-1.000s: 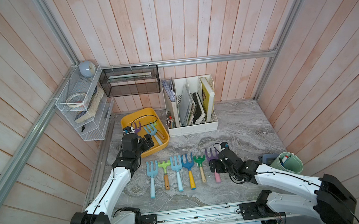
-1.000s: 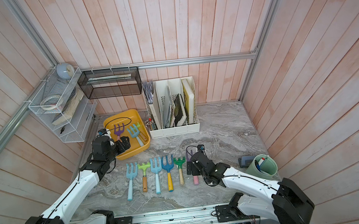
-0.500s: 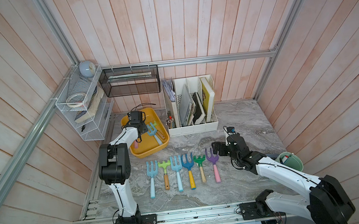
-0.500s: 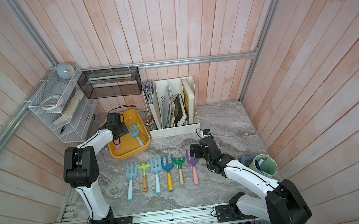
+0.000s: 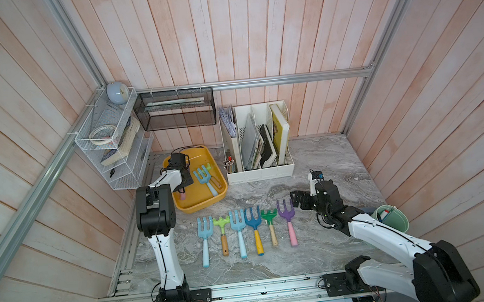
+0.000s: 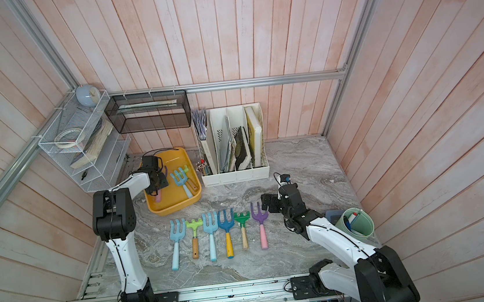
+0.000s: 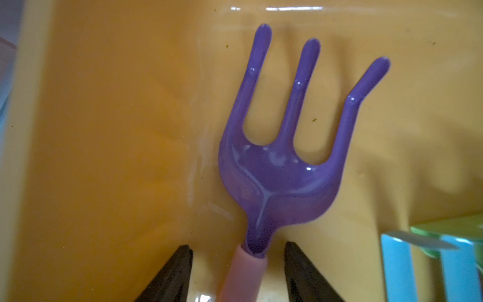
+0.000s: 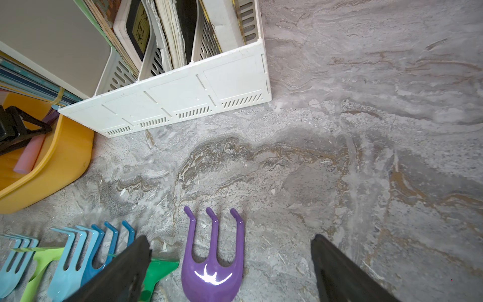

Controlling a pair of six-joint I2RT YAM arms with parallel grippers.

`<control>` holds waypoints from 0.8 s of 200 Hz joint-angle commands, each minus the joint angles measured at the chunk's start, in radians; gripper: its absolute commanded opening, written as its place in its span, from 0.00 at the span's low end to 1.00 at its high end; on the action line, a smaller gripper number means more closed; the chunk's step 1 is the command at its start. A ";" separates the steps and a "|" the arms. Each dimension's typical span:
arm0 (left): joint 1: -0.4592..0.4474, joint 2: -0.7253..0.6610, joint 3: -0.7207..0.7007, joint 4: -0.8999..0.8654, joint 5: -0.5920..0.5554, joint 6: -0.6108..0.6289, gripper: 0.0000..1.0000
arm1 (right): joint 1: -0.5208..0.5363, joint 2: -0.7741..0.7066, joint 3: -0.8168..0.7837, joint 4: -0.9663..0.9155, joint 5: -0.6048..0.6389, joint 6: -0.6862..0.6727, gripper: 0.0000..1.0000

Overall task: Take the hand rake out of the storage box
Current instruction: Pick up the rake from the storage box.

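Note:
The yellow storage box [image 5: 206, 205] [image 6: 176, 208] stands at the table's back left. A hand rake [image 7: 277, 177] with purple tines and a pink handle [image 5: 183, 196] [image 8: 28, 154] lies flat in it. My left gripper [image 7: 237, 245] [image 5: 182, 185] [image 6: 159, 184] is down inside the box and open. Its fingers straddle the top of the pink handle, with a gap on each side. A light blue rake [image 5: 205, 175] [image 6: 180, 177] lies on a green one in the same box. My right gripper [image 8: 231, 238] [image 5: 296, 201] [image 6: 265, 204] hangs open and empty just beyond another purple rake [image 8: 213, 261].
Several rakes [image 5: 243, 227] lie in a row on the marble table, the purple one [image 5: 286, 214] at its right end. A white file organizer [image 5: 258, 156] stands right of the box. A mint bucket [image 5: 391, 219] sits at the right. A black mesh basket [image 5: 175, 112] and a wire rack [image 5: 113, 146] hang on the walls.
The left arm has reached into the box over the purple rake, and its jaws have narrowed round the handle. The right gripper has drawn back from the row's purple rake.

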 commanded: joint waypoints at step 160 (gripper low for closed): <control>-0.382 -0.780 -0.472 0.213 0.084 -0.275 0.02 | 0.250 0.137 0.103 0.493 -0.456 0.000 0.93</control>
